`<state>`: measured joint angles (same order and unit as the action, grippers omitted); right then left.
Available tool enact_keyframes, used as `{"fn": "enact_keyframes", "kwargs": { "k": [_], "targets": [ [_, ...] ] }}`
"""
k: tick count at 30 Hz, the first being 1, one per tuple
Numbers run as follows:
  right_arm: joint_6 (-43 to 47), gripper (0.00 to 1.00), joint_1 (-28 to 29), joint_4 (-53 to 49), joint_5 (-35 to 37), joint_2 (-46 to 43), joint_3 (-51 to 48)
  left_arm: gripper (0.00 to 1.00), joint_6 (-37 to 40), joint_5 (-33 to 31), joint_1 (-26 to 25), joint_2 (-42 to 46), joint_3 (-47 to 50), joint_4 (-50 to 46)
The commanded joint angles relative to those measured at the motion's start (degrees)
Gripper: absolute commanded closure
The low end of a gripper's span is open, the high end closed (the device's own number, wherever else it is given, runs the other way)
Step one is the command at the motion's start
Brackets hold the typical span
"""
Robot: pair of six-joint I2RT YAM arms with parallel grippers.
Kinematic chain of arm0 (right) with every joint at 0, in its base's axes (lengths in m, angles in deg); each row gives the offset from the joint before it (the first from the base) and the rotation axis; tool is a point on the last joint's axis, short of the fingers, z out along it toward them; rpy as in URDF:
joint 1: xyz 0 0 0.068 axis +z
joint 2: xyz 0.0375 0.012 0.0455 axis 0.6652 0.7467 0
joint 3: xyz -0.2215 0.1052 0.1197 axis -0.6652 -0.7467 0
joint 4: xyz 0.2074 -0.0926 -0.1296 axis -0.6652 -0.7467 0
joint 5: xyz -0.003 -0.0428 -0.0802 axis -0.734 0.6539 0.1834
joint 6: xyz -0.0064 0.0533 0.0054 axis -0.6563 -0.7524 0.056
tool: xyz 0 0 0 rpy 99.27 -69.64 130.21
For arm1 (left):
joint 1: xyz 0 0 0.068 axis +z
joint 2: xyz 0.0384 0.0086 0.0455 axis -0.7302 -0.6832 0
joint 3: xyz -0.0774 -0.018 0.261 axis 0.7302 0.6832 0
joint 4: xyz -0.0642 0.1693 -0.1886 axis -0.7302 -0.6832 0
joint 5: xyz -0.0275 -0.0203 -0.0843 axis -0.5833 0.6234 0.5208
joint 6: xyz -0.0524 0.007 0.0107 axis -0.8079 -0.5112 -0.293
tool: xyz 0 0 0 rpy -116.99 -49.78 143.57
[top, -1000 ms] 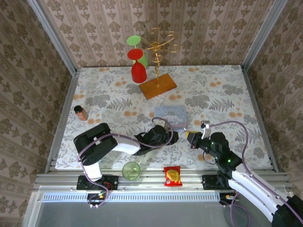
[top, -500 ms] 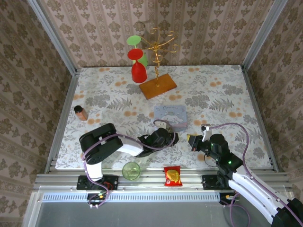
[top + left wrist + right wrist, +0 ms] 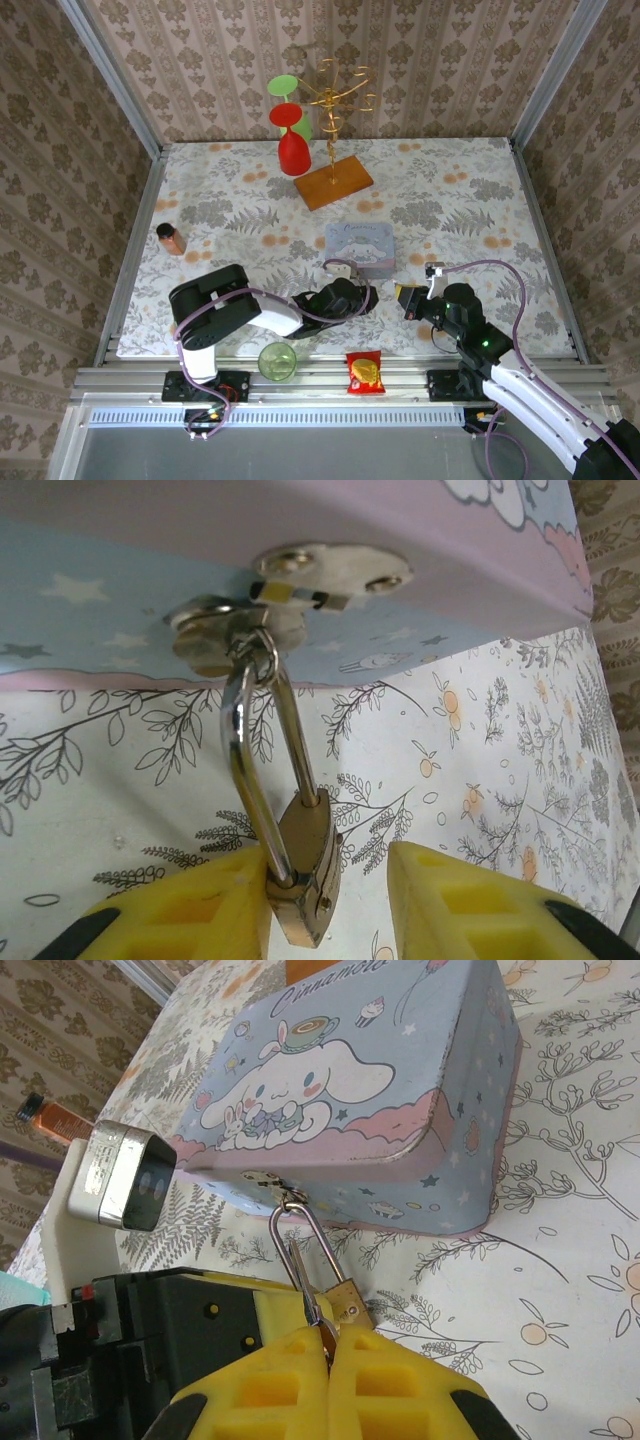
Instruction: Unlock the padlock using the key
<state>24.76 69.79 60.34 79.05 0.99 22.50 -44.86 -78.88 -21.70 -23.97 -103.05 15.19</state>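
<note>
Step in hand: steady the padlock so the key can go in.

Left gripper [image 3: 328,880]: released, not yet clamped. Its jaws stand partly apart with the padlock [image 3: 303,860] between them. One finger [image 3: 200,915] touches the shackle and the edge of the body; the other is apart from it. The padlock hangs tilted just ahead of the fingertips, its shackle through the hasp [image 3: 300,575] of the tin box [image 3: 100,610].

Right gripper [image 3: 328,1338]: clenched, fingers pressed together to the right of and above the padlock body. A slim grey sliver at its tips, tight against a shackle leg, looks like the key [image 3: 312,1310]. It is too small to be certain. The keyhole is not visible.

Judgement on doing it well:
- The left pads should close on the flat faces of the body, not on the shackle, or the body will pivot.
- The grip should be firm, since turning the key will twist the lock.
- The keyhole end should face the right fingertips.
- The blade needs lining up before any push, and the moves should be small.
- Risk: a pull drags the box.
</note>
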Motion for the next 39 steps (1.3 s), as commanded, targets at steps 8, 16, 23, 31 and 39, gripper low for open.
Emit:
{"fn": "enact_keyframes", "kwargs": {
  "k": [8,16,23,31,39],
  "targets": [
    [-4.7,1.0,-0.4,-0.7,-0.1,1.6,-1.1,0.84,-1.4,4.5,-0.3,-3.1,0.9,-3.2],
    [-10.1,1.0,-0.3,1.0,-8.9,14.0,1.5,0.95,-1.6,7.4,2.1,-1.1,4.2,1.7],
    [-12.8,1.0,-0.6,7.9,-14.1,21.1,0.8,0.84,0.1,8.6,3.8,1.6,3.9,-0.6],
    [-11.8,1.0,-2.3,-4.2,-7.6,11.8,1.5,0.5,0.0,1.7,0.4,-0.3,-1.9,-10.4],
    [-13.8,1.0,-2.8,-11.2,-3.2,4.7,0.5,0.57,-10.8,-4.1,-2.8,-3.9,-6.1,-18.8]
  ]
}}
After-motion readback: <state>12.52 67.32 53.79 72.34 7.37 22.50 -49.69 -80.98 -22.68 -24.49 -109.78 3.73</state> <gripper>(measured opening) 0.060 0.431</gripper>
